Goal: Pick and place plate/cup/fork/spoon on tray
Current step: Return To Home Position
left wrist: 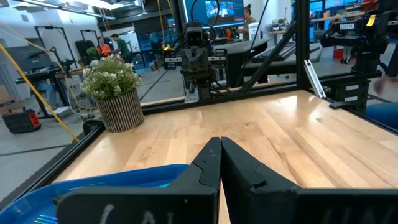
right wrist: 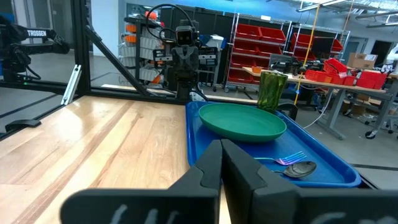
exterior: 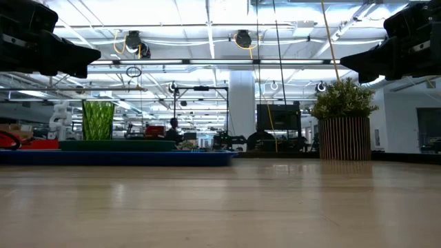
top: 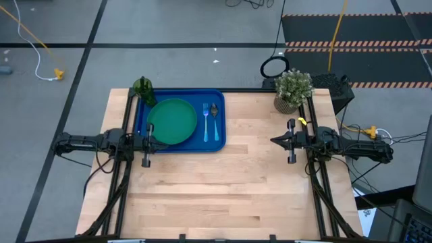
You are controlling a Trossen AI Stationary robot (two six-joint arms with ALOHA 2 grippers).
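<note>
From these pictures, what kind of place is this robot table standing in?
Probably a robotics lab or workshop hall, not a home. Behind the wooden table stand shelves of red storage bins, other workbenches with people, and an open ceiling with hanging cables.

Both arms are matte black w/ chunky jointed housings, blocky at the wrist and narrowing toward the tip; the left end effector (top: 151,140) and right end effector (top: 274,141) each end in two slim dark fingers that taper to a wedge-shaped point. Black cables run along each arm toward the outer edges of the surface (top: 223,189), and the right arm has a small yellow tag or cable bit near its wrist. Close up from the wrist views, the fingers (left wrist: 239,167) look smooth, angular, slightly glossy plastic w/ faint pale lettering on the crossbar behind them, too blurred to read.
</note>
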